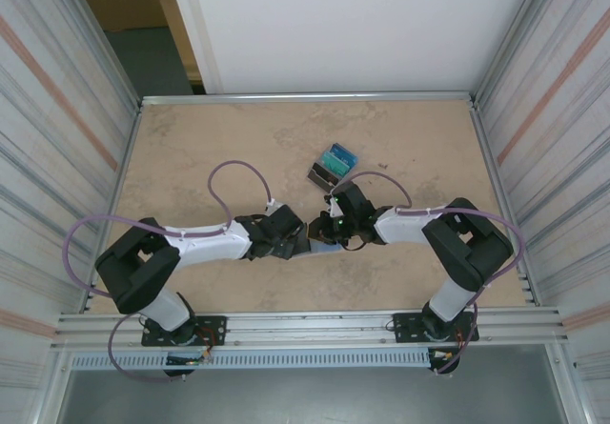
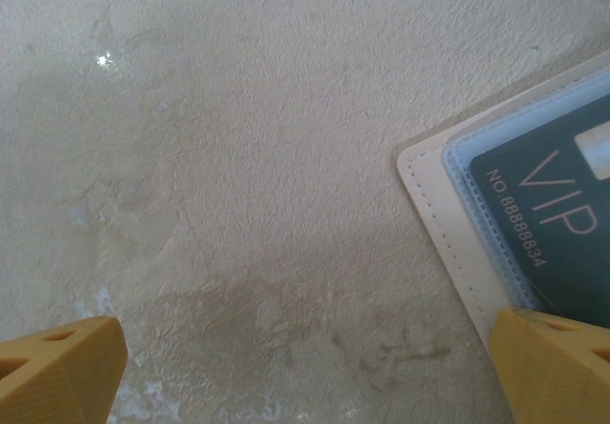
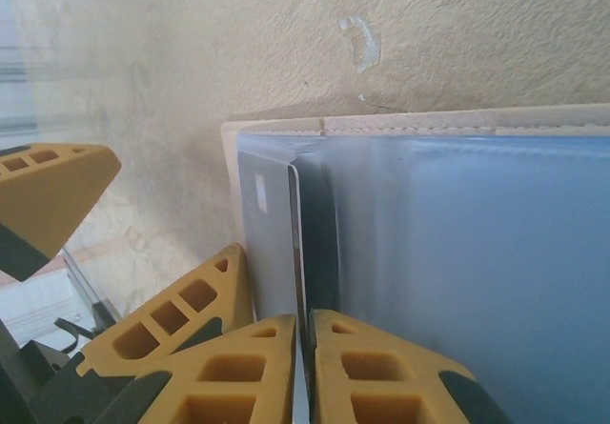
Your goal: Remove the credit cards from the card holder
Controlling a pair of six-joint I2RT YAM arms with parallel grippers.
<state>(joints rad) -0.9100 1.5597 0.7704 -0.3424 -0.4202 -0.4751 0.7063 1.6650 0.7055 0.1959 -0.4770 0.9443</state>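
Showing "VIP NO. 88888834", a dark card (image 2: 562, 224) is lying in the open card holder (image 2: 440, 205) on the table (image 2: 238, 157). The left gripper (image 2: 305, 367) is gaping low at its corner, and the right gripper (image 3: 303, 367) is pinching a grey card (image 3: 267, 243).

Card holder (image 2: 446, 216) lying open on a beige table (image 2: 238, 157).
A dark "VIP" credit card (image 2: 558, 233) sits in its pale blue sleeve; the left gripper (image 2: 305, 372) is spread wide, one yellow fingertip (image 2: 558, 367) overlapping the holder's lower edge.
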